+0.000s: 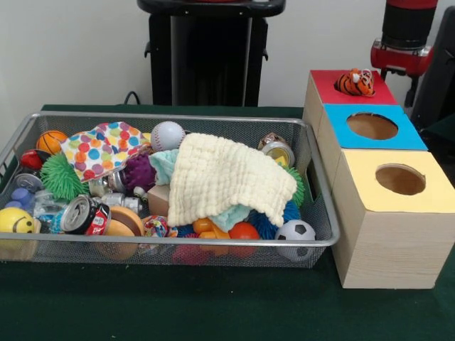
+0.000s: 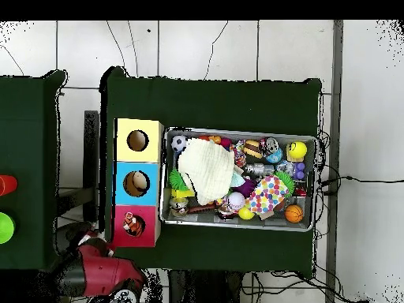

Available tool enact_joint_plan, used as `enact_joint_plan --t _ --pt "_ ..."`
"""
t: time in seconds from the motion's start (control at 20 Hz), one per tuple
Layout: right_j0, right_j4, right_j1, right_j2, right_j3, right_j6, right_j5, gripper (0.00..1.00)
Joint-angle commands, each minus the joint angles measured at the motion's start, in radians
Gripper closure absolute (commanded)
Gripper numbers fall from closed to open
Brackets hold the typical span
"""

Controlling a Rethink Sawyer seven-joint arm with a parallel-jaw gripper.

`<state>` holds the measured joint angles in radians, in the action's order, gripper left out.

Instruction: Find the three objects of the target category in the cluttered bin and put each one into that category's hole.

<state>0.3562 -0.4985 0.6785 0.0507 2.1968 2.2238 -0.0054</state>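
The wire mesh bin point(image 1: 213, 242) point(image 2: 241, 224) stands on the green table, full of clutter. A small orange striped tiger figure point(image 1: 355, 82) point(image 2: 132, 226) sits on the red top point(image 1: 327, 84) of the farthest wooden box and covers its hole. Orange toy parts point(image 1: 207, 228) show at the bin's front rim, under a cream knitted cloth point(image 1: 227, 177) point(image 2: 205, 170). I see no yellow duck. Of the red and black arm point(image 1: 404, 42) point(image 2: 99, 272) only a drawn-back part shows, away from the bin. The gripper is beside the red-topped box.
A blue-topped box point(image 1: 409, 138) and a yellow-topped box point(image 1: 362, 177) stand in a row with the red one. The bin also holds a polka-dot cloth point(image 1: 103, 149), a baseball point(image 1: 167, 135), a soccer ball point(image 1: 295, 231), a smiley ball point(image 1: 15, 222), a can point(image 1: 82, 215) and spiky balls.
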Motion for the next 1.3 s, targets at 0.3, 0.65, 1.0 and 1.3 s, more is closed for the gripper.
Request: enact_joint_plan --t 0.3,0.65,1.0,1.3 --pt "0.095 -0.074 0.234 -0.086 -0.014 0.298 0.328 0.00" --pt "0.107 -0.061 0.252 -0.136 -0.047 0.285 0.408 0.00" --pt "0.071 -0.080 0.248 -0.121 0.026 0.247 0.284 0.00" --pt "0.011 -0.042 0.209 -0.110 0.066 0.201 0.197 0.00"
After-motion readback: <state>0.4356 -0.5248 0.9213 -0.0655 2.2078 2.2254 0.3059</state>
